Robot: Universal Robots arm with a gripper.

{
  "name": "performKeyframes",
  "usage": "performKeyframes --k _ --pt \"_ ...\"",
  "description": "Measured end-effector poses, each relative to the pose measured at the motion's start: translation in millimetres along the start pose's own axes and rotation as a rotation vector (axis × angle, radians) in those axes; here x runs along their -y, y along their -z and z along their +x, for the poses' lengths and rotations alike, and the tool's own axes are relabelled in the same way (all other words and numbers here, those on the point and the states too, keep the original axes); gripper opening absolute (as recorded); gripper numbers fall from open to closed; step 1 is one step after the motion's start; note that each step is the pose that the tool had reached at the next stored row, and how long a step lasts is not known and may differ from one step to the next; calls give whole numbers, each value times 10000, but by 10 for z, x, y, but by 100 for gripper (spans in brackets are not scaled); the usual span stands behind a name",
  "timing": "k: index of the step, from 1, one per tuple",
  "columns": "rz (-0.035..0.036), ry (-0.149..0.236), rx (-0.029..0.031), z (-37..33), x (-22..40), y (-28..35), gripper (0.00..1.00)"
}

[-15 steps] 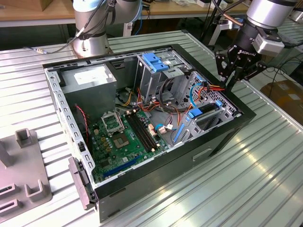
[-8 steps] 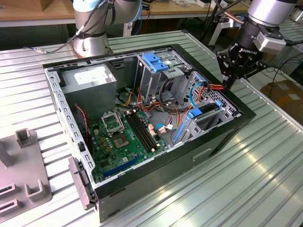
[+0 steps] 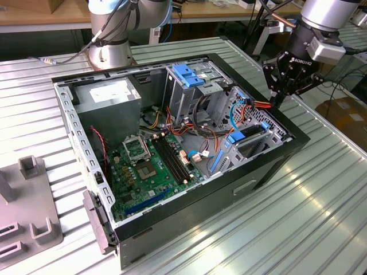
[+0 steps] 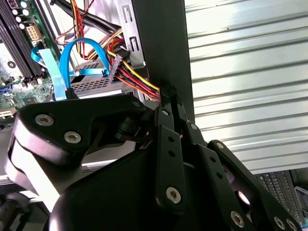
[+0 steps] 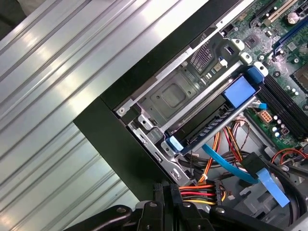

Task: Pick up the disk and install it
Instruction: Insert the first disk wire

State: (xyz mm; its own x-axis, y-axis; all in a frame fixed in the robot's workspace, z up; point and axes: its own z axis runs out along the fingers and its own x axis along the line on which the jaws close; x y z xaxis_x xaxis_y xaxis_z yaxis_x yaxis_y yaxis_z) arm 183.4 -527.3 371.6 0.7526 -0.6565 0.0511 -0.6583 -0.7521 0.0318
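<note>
Ribbed metal table carries an open black computer case, with workbenches and loose cables behind it. At the upper right of the exterior view the gripper hangs fingers-down over the case's far-right corner, its tips just at the black rim. In both wrist views the fingers are drawn narrow, side by side with hardly a gap, and grip a bundle of coloured wires.

The disk lies inside the case in the metal bay, just below and left of the gripper in the exterior view and apart from its tips. In the first wrist view its dark edge and blue bracket run beneath a blue latch piece.

A bundle of red, yellow and black wires runs past a black plug to the fingertips, which hold it. A blue data cable loops over the bay.

Deeper in the case, toward the frame's centre, lies the green motherboard, with the grey power supply at upper left. Bare table spreads across the lower right of the frame, outside the case wall. A grey fixture sits at lower left.
</note>
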Motion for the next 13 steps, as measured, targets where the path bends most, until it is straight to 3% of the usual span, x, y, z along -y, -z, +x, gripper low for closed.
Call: performKeyframes --k 13 --pt "0 -8 1 -3 -2 0 17"
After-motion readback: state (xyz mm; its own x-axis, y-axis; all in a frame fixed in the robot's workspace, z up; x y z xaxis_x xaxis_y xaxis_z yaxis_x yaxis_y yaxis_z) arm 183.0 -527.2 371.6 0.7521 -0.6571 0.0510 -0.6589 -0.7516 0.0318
